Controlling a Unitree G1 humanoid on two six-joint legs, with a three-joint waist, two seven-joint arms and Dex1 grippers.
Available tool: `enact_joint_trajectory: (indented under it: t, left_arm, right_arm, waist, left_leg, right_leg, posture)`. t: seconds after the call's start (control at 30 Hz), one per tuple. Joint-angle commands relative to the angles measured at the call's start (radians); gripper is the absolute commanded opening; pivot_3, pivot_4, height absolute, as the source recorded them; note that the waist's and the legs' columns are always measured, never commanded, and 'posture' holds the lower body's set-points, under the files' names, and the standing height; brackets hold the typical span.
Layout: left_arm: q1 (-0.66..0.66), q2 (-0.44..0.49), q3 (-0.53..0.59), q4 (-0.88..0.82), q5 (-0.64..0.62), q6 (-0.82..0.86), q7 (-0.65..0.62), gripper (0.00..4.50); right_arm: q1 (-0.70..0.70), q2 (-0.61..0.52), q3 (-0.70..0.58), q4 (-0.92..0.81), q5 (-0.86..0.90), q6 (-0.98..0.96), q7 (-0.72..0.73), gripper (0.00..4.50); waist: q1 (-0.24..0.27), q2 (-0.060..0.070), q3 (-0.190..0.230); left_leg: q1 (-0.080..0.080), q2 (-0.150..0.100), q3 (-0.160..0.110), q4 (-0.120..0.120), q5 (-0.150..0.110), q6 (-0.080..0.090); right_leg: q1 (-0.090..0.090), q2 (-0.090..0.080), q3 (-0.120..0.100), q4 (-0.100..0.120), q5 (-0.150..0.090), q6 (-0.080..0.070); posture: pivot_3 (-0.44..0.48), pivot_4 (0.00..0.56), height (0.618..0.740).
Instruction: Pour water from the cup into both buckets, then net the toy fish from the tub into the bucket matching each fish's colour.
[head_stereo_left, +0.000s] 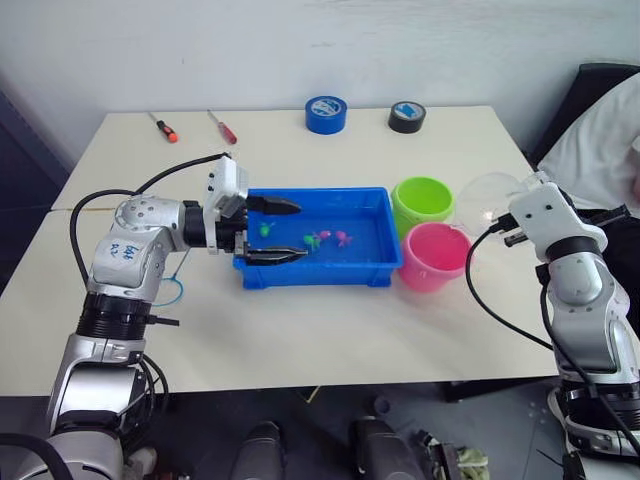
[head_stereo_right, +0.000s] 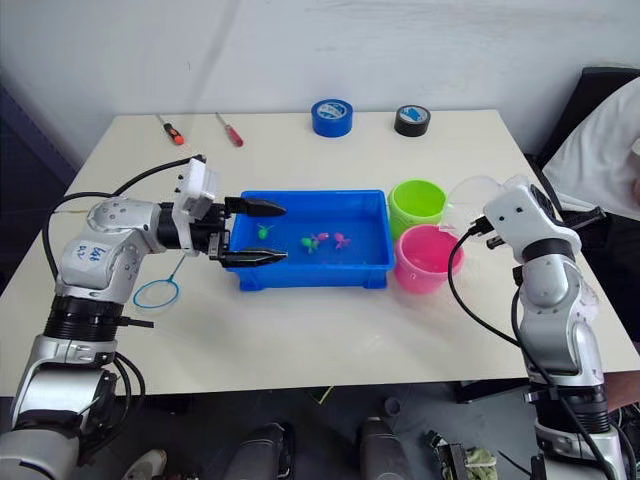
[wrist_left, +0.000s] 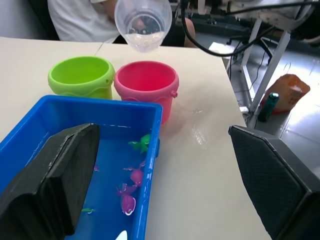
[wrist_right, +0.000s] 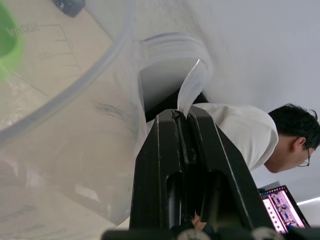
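Between our right jaws (wrist_right: 184, 117), clamped on its thin handle tab, the cup (head_stereo_left: 487, 203) hangs tilted just right of the pink bucket (head_stereo_left: 433, 256), with the green bucket (head_stereo_left: 422, 204) beside it: two buckets. Our left jaws (head_stereo_left: 272, 231) gape wide over the tub (head_stereo_left: 322, 276), where we count about four fish (head_stereo_left: 328, 238). The net (head_stereo_right: 158, 291) lies on the surface left of the tub.

Tub (head_stereo_left: 385, 268) mid-table, toy fish (head_stereo_left: 340, 238) inside. Two buckets (head_stereo_left: 422, 200) touching tub's right side, one (head_stereo_left: 433, 256) nearer the front edge. Cup (head_stereo_left: 484, 203) raised right of both buckets. Net (head_stereo_right: 157, 292) flat near the left edge. Two screwdrivers (head_stereo_left: 164, 127) and two tape rolls (head_stereo_left: 326, 114) along the back edge.
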Motion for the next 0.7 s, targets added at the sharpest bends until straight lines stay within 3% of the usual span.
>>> enact_joint_trajectory:
  t: [0.03,0.37,0.7]
  left_arm:
    - [-0.037,0.002,0.043,0.004,-0.025,0.004,0.02,4.5]
    - [-0.128,0.055,0.058,0.231,0.043,-0.133,-0.005,4.5]
    - [-0.178,0.043,0.066,0.345,0.092,-0.208,0.036,4.5]
  right_arm:
    - [-0.042,0.007,-0.041,-0.037,0.029,0.031,-0.007,0.01]
    - [-0.283,0.031,0.032,0.191,0.052,0.049,-0.059,0.01]
    - [-0.449,0.052,0.145,0.468,0.011,-0.037,-0.17,0.01]
  waist:
    - [0.0,0.0,0.0]
    - [-0.005,0.0,0.0]
    - [-0.005,0.0,0.0]
  left_leg:
    - [0.0,0.0,0.0,0.0,0.0,0.0]
    - [0.0,0.0,0.0,0.0,0.0,0.0]
    - [-0.001,0.0,0.001,0.0,0.0,0.0]
  right_leg:
    - [0.0,0.0,0.0,0.0,0.0,0.0]
    - [-0.001,0.0,0.0,0.001,0.0,0.0]
    - [-0.002,-0.001,0.0,0.001,0.0,0.0]
  posture:
    - [0.0,0.15,0.734]
    - [0.0,0.15,0.734]
    - [0.0,0.15,0.734]
